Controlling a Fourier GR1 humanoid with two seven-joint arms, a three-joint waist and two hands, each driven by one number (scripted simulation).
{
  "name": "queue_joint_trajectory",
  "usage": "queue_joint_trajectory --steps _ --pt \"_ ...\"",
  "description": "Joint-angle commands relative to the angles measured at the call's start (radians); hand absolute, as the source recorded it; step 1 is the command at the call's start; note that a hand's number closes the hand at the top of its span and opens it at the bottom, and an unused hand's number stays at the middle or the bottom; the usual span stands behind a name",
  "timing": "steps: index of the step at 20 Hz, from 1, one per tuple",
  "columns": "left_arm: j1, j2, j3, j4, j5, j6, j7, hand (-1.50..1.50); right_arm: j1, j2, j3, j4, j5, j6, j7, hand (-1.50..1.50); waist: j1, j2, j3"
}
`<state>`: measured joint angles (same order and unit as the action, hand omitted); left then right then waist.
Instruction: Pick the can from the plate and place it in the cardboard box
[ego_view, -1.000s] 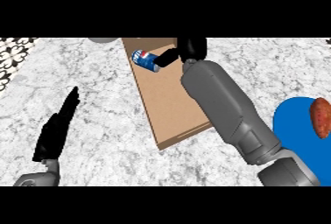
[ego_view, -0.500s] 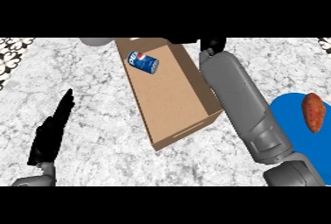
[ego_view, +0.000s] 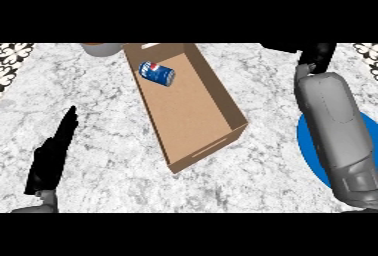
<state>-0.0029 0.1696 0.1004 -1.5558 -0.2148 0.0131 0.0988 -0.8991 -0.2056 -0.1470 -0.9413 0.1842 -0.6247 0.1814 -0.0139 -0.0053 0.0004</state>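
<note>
A blue can (ego_view: 158, 73) lies on its side inside the long cardboard box (ego_view: 221, 102), near the box's far end. My right hand (ego_view: 314, 56) is at the top right, well to the right of the box, open and holding nothing; part of it runs off the top. Its grey forearm covers most of the blue plate (ego_view: 308, 145), of which only the left rim shows. My left hand (ego_view: 52, 156) rests open at the lower left with straight fingers pointing away, clear of the box.
A grey and brown round vessel (ego_view: 100, 48) stands at the top edge, just left of the box's far end. Dark patterned wall shows at both upper corners. Bare marble counter (ego_view: 96, 100) lies between the left hand and the box.
The right hand has let go of the can and drawn away to the right. The can now lies in the box. The view has shifted, so the box sits slightly further left.
</note>
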Motion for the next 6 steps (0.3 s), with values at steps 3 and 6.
queue_joint_trajectory --steps 3,6 --pt "0.028 0.007 0.014 0.000 0.008 -0.009 -0.014 0.00 0.269 -0.138 -0.070 -0.257 -0.120 0.173 -0.040 -1.50 -0.012 -0.001 0.000" --pt "0.011 -0.031 -0.028 -0.010 -0.037 0.027 0.001 0.00 0.331 -0.205 -0.069 -0.360 -0.141 0.269 0.018 -1.50 -0.001 0.001 0.000"
